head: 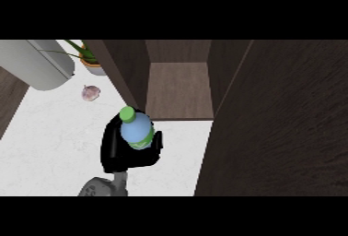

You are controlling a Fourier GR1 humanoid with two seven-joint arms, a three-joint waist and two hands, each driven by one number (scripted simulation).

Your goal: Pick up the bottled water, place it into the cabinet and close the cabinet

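The bottled water (136,130) sits in the curled black hand (129,150), which wraps its lower body just in front of the open cabinet (180,90), above the white worktop (48,147); only the green cap and pale blue upper body with a green label band show. Which arm this is cannot be settled from the single forearm rising at the lower edge, though it comes in left of centre. The main risk from here, as I judge it, is the left cabinet wall: the bottle lines up close to that dark panel's front edge, so a straight push inward could clip the cap or shoulder against it and tilt the bottle in the grasp. The tall door (279,129) standing open at the right could also be knocked by a wide swing. The bottle looks smooth and rounded, likely slippery plastic; the cabinet is dark wood grain with a flat brown shelf floor. A small pinkish garlic bulb (90,92), a potted plant (89,57) and a grey rounded appliance (37,62) stand well apart at upper left.
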